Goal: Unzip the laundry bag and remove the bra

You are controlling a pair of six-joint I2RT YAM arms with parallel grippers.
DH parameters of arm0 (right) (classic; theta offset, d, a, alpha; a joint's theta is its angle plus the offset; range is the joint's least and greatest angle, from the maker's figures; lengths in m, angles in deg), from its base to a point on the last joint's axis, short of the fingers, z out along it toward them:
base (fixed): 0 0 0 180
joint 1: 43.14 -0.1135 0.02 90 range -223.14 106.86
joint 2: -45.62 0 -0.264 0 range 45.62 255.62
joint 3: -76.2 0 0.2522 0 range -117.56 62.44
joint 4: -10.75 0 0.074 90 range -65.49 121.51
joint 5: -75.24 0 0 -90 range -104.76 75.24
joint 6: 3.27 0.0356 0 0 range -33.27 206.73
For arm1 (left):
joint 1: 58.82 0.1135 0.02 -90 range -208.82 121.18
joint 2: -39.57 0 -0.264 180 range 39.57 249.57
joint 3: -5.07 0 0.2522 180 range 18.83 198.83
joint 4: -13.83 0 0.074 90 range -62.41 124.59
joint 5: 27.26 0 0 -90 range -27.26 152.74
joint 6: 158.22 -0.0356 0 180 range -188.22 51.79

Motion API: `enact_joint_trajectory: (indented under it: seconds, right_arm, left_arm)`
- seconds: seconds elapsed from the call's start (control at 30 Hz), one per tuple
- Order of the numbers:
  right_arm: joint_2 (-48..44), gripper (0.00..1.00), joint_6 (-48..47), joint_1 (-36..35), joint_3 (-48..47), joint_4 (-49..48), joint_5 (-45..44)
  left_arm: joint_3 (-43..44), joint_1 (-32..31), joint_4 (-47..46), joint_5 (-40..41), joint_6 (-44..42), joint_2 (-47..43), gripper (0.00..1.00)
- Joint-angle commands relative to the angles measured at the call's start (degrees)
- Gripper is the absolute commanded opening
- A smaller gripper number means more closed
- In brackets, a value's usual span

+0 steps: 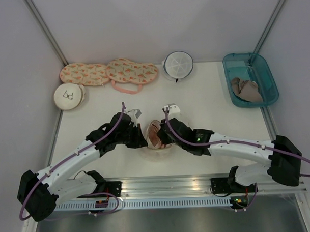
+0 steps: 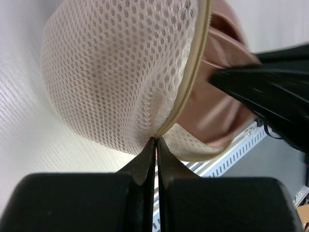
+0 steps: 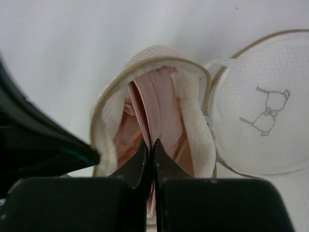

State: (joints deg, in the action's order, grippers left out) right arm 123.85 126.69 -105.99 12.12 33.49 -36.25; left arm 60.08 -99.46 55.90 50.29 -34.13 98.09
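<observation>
**Top external view.** The laundry bag (image 1: 157,148) lies on the table (image 1: 211,114) toward 6 o'clock of the work area, between the two arms. It is unzipped, and the pink bra (image 1: 154,132) shows in its mouth. The left end effector (image 1: 143,138) meets the bag from 9 o'clock and the right end effector (image 1: 163,137) from 3 o'clock. From this height I cannot tell how their fingers stand. A second cream round bag (image 1: 69,96) sits at 10 o'clock, and two peach pouches (image 1: 87,73) lie at 11 o'clock. A white mesh bag (image 1: 177,64) is at 12 o'clock. At 2 o'clock a teal bin (image 1: 268,86) holds a tan bra (image 1: 246,90).

**Left wrist view.** The left end effector (image 2: 155,143) is pressed together. Its fingertips pinch the beige rim of the laundry bag (image 2: 111,72) at the bag's 6 o'clock. The mesh dome fills the frame toward 11 o'clock. The bra (image 2: 219,116) shows inside the mouth at 3 o'clock, and a black finger (image 2: 270,92) of the right end effector reaches in over it.

**Right wrist view.** The right end effector (image 3: 149,146) is closed, pinching a fold of the bra (image 3: 157,101) that stands up in the open laundry bag (image 3: 199,130). Pink fabric shows between the fingers. The lid half (image 3: 260,111), marked with a bra outline, lies flipped open at 3 o'clock, touching the bag. The dark body of the left end effector (image 3: 43,145) sits at 8 o'clock, at the bag's rim.
</observation>
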Motion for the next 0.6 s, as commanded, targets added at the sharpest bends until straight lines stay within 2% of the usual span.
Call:
enact_joint_trajectory:
  seconds: [0.0, 0.13, 0.2, 0.27, 0.37, 0.4, 0.57]
  right_arm:
    - [-8.3, 0.01, -2.7, -1.5, -3.8, 0.8, 0.3]
    - [-16.6, 0.0, -3.1, -1.6, -2.9, 1.3, 1.1]
    - [-18.1, 0.0, -3.8, -1.4, -3.0, 1.3, 4.5]
    - [-19.3, 0.01, -4.1, -1.5, -4.3, 3.8, 4.3]
    - [-22.7, 0.01, -3.5, -1.4, -3.5, 5.6, -2.5]
    - [-23.6, 0.0, -3.1, -1.5, -3.3, 6.4, -8.7]
    - [-23.2, 0.01, -4.5, -1.5, -8.3, 17.2, -26.6]
  left_arm:
    - [0.0, -0.3, -2.4, 1.5, 1.6, 0.3, 0.02]
    - [0.1, -0.3, -2.8, 1.5, 1.9, 1.2, 0.02]
    - [0.1, -0.3, -3.1, 1.5, 2.1, 1.4, 0.02]
    - [0.1, -0.3, -3.4, 1.4, 2.3, 1.6, 0.02]
    - [0.0, -0.3, -3.4, 1.0, 2.5, 1.6, 0.02]
    - [-0.3, -0.3, -3.4, 0.9, 2.6, 1.3, 0.02]
    - [-1.5, -0.3, -3.4, 0.7, 3.0, -0.2, 0.02]
